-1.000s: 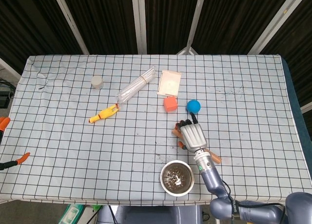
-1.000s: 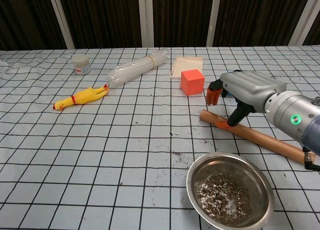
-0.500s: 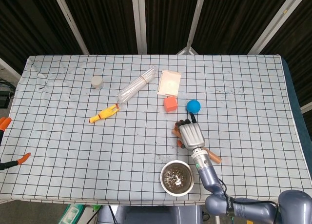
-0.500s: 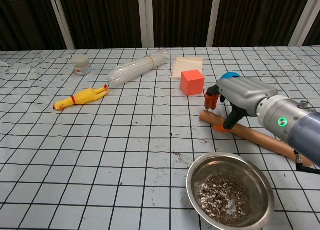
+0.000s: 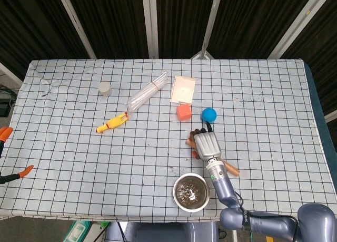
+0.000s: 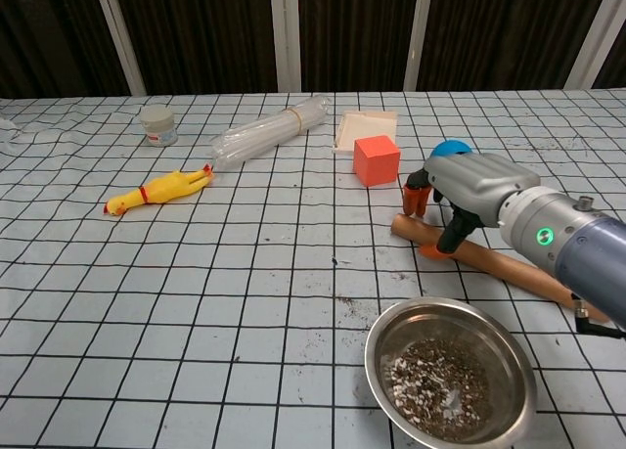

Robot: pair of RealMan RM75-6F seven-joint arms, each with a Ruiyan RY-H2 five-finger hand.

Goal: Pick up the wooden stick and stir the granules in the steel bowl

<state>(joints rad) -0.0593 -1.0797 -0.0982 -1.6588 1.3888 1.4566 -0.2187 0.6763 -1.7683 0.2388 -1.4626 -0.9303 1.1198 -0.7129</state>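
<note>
Right hand (image 6: 468, 190) sits at center right in the chest view, fingers curled down over the far end of the wooden stick (image 6: 509, 269), thumb touching it, grasp uncertain; steel bowl (image 6: 452, 373) with granules (image 6: 430, 382) lower right; head view alone shows orange fingertips (image 5: 25, 170) at its left edge, whose state I cannot tell

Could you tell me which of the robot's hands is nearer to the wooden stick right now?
The right. The right hand is directly over the wooden stick, fingertips down at its end near the orange cube. The left hand is just visible at the table's far left edge.
</note>
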